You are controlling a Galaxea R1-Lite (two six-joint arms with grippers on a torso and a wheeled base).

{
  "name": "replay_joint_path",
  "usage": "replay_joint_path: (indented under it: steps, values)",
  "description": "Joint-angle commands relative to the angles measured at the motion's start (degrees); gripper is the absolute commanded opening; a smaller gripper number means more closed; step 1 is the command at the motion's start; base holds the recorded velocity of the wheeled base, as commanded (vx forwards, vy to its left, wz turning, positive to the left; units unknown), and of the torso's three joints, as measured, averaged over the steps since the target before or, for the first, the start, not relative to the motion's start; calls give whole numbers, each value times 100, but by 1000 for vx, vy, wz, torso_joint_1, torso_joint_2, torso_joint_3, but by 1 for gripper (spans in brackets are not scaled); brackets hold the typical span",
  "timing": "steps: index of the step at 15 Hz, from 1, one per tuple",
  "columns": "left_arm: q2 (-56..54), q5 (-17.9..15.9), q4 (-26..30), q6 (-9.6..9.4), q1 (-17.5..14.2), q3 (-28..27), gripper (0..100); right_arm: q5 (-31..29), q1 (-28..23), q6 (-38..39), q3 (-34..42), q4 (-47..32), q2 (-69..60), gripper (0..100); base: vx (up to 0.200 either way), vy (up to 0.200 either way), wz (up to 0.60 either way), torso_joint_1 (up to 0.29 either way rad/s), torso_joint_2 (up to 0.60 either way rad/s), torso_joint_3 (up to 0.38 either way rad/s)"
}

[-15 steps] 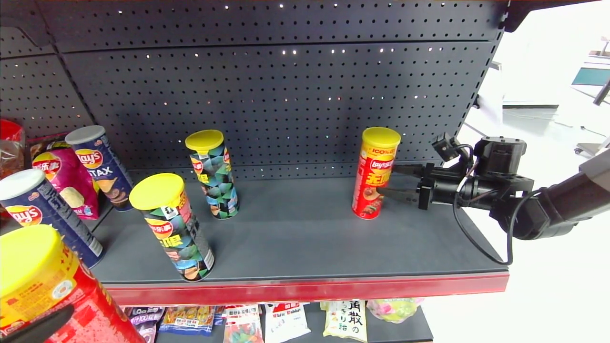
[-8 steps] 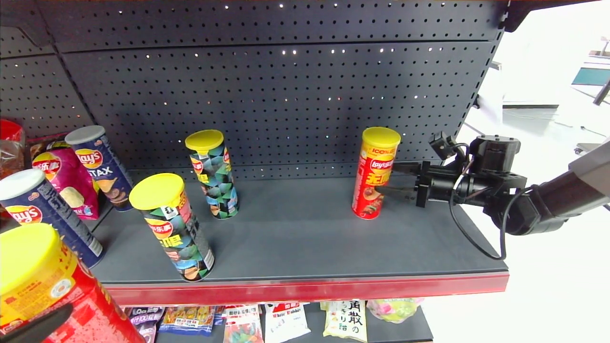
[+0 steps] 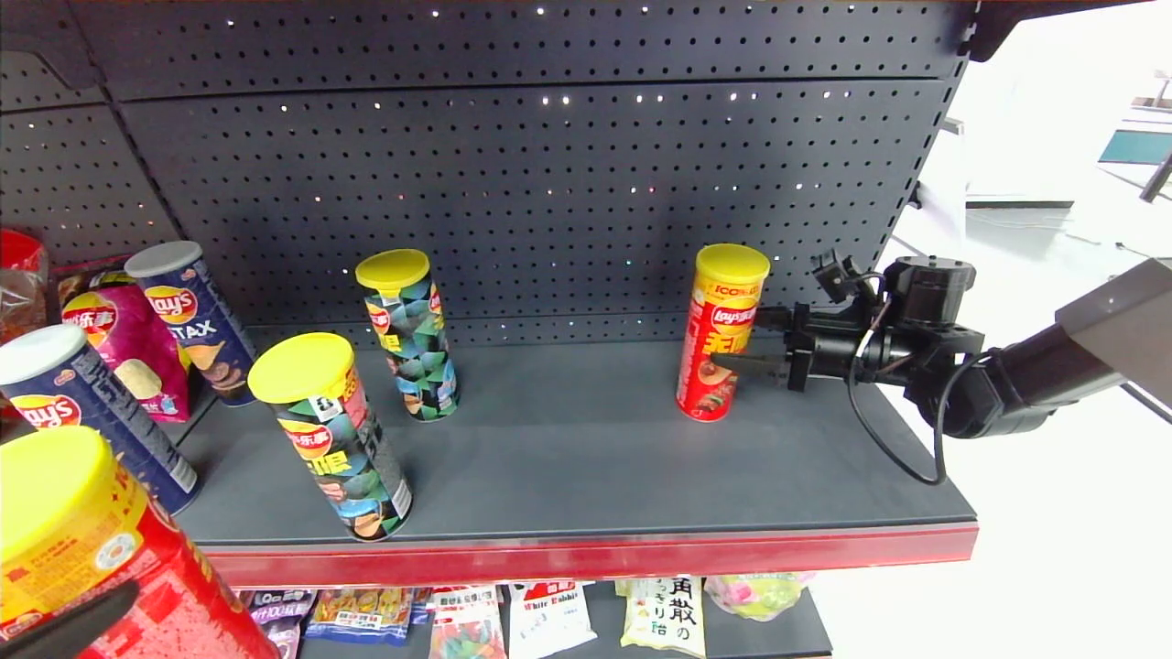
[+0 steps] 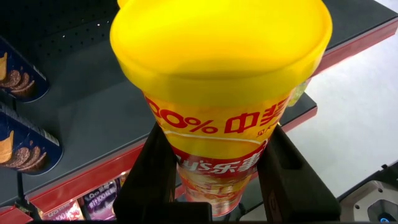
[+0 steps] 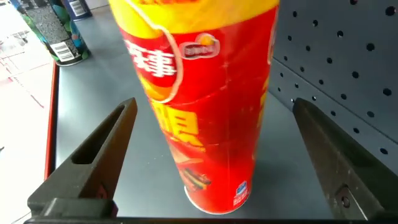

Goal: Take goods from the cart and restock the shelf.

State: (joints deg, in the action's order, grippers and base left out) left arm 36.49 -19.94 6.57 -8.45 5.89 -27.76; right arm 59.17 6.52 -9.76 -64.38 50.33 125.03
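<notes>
A red chip can with a yellow lid (image 3: 723, 334) stands upright on the dark shelf (image 3: 586, 458), toward the right. My right gripper (image 3: 746, 340) is open at the can's mid height, one finger on each side. In the right wrist view that can (image 5: 205, 106) stands between the two fingers (image 5: 93, 162), with a gap on both sides. A second red can with a yellow lid (image 3: 73, 549) is at the lower left, in front of the shelf. My left gripper (image 4: 217, 180) is shut on this can (image 4: 217, 81) below its lid.
Two patterned cans with yellow lids (image 3: 409, 334) (image 3: 331, 435) stand left of centre. Blue cans (image 3: 192, 320) (image 3: 87, 412) and a pink bag (image 3: 128, 343) crowd the left end. Pegboard (image 3: 549, 201) backs the shelf; a red lip (image 3: 586, 554) edges its front. Snack packs (image 3: 568, 618) lie below.
My right gripper has moved left along the shelf, so its open fingers now straddle the standing red can. The can in the left gripper has barely shifted.
</notes>
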Motion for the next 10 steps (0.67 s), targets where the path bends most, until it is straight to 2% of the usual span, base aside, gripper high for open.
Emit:
replay_joint_path:
  steps: [1,10]
  values:
    - [-1,-1,2,1,0,-2,0,68,33,10,-136,3,171,100,0,0,0,0,0,0]
    - [-10,-1,2,1,0,-2,0,226,95,18,-514,11,365,100,0,0,0,0,0,0]
